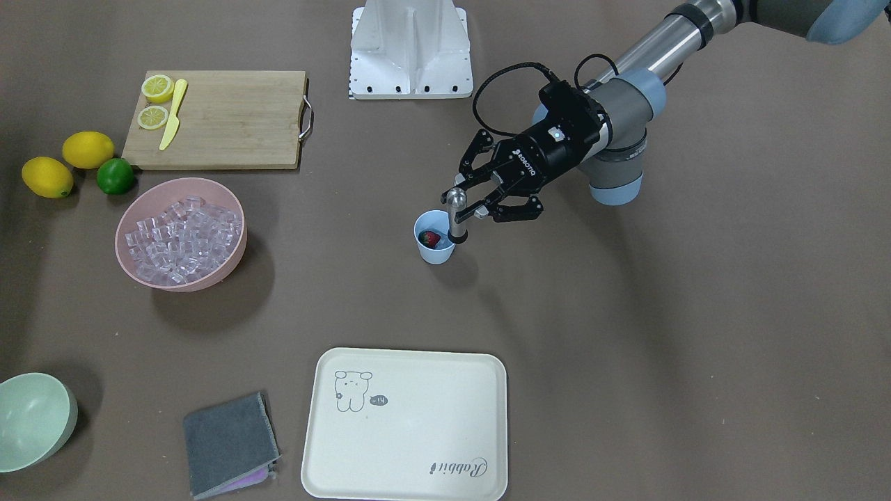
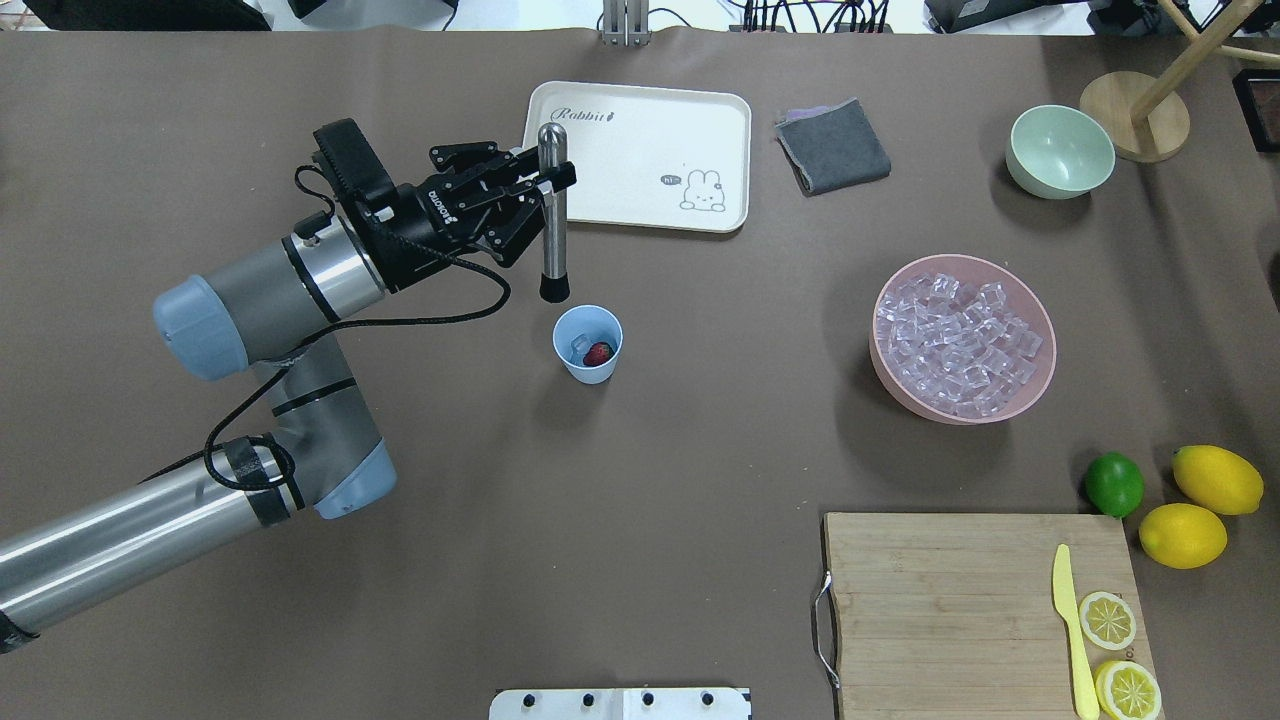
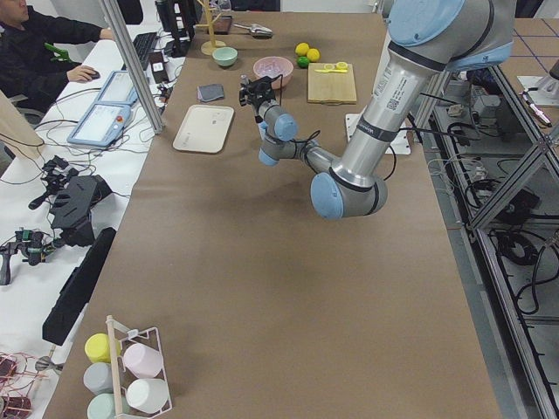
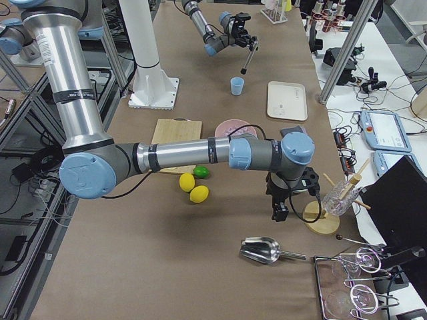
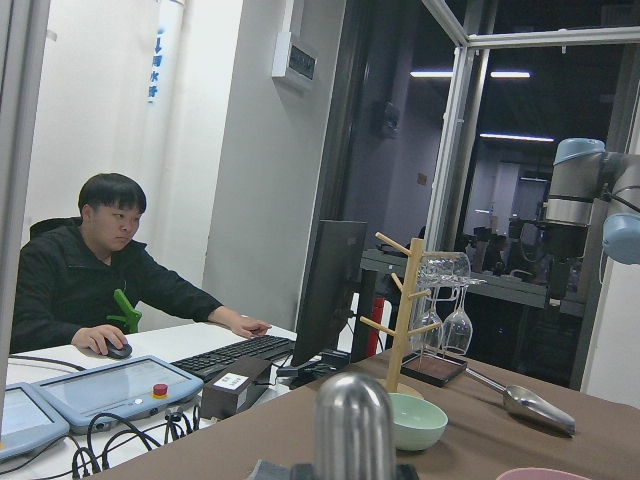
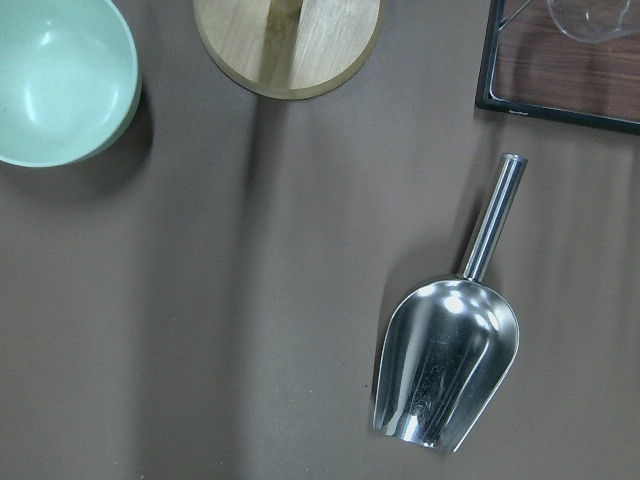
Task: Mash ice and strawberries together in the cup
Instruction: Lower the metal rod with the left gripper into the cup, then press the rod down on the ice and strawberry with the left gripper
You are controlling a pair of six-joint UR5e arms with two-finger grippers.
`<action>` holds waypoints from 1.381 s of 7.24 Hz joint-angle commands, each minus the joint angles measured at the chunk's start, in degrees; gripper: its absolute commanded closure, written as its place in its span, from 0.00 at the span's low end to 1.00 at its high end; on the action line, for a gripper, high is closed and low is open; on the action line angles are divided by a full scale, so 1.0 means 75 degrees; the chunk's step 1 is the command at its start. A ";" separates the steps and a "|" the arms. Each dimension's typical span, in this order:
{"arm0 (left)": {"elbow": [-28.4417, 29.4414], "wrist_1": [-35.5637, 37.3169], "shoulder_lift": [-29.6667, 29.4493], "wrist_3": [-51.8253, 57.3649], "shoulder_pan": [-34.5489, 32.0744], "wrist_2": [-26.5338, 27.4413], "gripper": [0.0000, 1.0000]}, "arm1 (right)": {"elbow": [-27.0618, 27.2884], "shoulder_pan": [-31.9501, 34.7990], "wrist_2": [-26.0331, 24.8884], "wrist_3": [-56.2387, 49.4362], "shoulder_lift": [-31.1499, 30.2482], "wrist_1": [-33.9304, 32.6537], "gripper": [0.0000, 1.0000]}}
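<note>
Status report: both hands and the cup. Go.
Left hand shut on muddler, tip above cup, not in. Strawberry and ice cube in cup, whole. Right hand far off near scoop, state unclear. Nothing blocking cup.

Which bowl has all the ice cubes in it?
The pink round plastic bowl, which is heaped with clear ice cubes. The pale-green round bowl is empty inside.

1. Left arm, near and large, reaching along brown table.
2. Left gripper, small, dark, near tray.
3. Cloth, pink bowl, green bowl, board, lemons: far end.
4. Cup rack, near corner.
5. Person, seated at side desk.
</note>
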 commanded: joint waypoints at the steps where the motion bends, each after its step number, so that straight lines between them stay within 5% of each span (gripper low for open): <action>1: 0.0066 -0.0454 0.0008 0.0031 0.0158 0.0000 1.00 | 0.0020 0.0000 -0.0002 -0.0007 0.0024 0.0000 0.01; 10: 0.0792 -0.0643 -0.0215 0.0055 0.0534 0.0164 1.00 | 0.0044 0.0000 -0.0002 -0.0030 -0.0034 0.0000 0.01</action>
